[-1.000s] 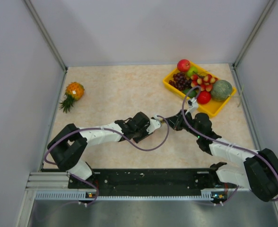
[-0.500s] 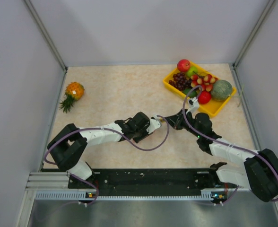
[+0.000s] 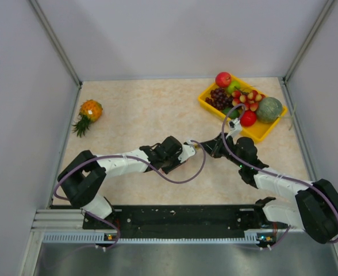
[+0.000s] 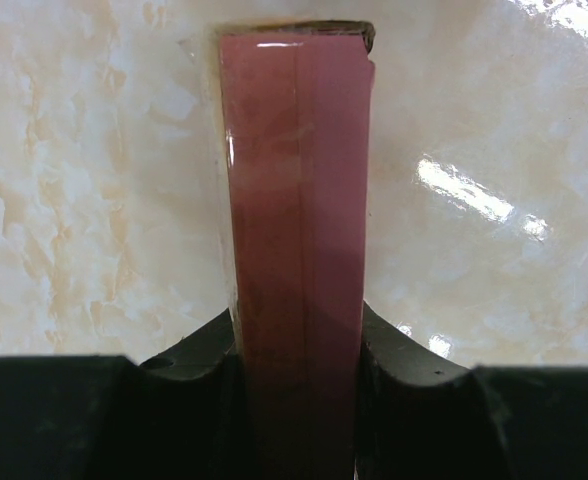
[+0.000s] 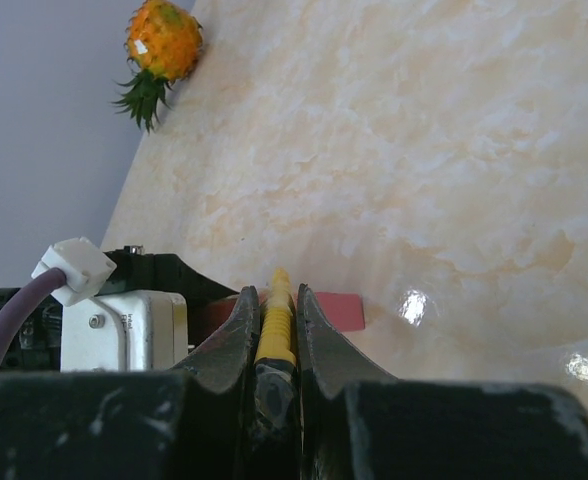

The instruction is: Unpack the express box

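Observation:
The express box [image 4: 296, 200] is a narrow pink cardboard box standing on edge on the marbled table. My left gripper [image 4: 296, 330] is shut on it, one finger pressed against each long side. In the right wrist view one pink end of the box [image 5: 339, 308] shows just beyond my right gripper [image 5: 274, 295]. That gripper is shut on a yellow utility knife [image 5: 275, 325], whose tip points at the box. From above, the left gripper [image 3: 187, 150] and right gripper [image 3: 206, 148] meet nose to nose at mid-table, and the box is mostly hidden between them.
A yellow tray [image 3: 261, 131] of apples, grapes and a melon sits at the back right, close behind the right arm. A pineapple [image 3: 88, 112] lies at the back left by the wall. Grey walls close in the table on three sides.

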Controlling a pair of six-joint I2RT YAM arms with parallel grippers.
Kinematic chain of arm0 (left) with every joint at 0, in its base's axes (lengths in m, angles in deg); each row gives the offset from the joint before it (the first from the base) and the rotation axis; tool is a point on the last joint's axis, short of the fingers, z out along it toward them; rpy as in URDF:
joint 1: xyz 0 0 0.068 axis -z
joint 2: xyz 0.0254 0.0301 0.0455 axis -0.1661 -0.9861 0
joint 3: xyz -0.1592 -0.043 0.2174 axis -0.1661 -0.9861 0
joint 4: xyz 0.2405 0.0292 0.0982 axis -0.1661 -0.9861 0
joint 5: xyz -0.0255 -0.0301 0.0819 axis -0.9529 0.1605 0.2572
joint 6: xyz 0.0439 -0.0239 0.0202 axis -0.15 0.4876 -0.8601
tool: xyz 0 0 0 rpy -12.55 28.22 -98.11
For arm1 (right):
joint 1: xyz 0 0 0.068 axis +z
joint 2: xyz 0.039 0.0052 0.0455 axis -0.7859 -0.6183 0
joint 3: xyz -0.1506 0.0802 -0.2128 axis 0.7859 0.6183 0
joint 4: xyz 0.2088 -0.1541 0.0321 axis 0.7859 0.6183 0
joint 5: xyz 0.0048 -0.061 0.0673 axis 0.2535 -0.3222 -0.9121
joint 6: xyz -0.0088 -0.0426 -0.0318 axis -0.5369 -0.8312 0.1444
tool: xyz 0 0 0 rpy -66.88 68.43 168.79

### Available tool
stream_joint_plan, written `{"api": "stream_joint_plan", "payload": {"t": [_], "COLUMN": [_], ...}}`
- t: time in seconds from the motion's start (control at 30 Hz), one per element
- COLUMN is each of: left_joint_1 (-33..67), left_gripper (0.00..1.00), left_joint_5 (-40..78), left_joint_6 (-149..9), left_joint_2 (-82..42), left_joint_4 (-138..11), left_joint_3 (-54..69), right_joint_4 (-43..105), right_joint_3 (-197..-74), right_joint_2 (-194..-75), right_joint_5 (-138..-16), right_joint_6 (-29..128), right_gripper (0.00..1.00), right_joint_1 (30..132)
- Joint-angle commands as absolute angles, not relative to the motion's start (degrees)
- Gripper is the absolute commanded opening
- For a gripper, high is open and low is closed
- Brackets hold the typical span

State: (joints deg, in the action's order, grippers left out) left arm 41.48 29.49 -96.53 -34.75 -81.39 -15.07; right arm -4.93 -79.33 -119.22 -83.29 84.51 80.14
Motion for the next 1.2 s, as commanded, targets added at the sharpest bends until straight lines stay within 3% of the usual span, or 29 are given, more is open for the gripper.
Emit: {"api": "stream_joint_plan", "payload": {"t": [0.0, 0.67, 1.17], "left_joint_1": [41.6, 41.6, 41.7], "left_gripper": [0.13, 0.13, 0.11], "left_joint_5": [28.9, 29.3, 30.5], "left_joint_6": [-96.2, -95.9, -95.0], "left_joint_2": [-36.2, -36.4, -36.3], "left_joint_4": [-81.5, -81.6, -81.5], "left_joint_3": [-14.3, -14.0, -14.0], "right_joint_4": [-9.1, -10.1, -2.6], "right_joint_3": [-79.7, -79.9, -78.2], "right_joint_2": [-120.0, -121.1, -119.5], "right_joint_5": [-84.6, -85.7, -84.2], "right_joint_6": [84.9, 85.8, 80.2], "right_gripper": [0.00, 0.00, 0.00], "right_joint_1": [80.4, 81.3, 83.3]}}
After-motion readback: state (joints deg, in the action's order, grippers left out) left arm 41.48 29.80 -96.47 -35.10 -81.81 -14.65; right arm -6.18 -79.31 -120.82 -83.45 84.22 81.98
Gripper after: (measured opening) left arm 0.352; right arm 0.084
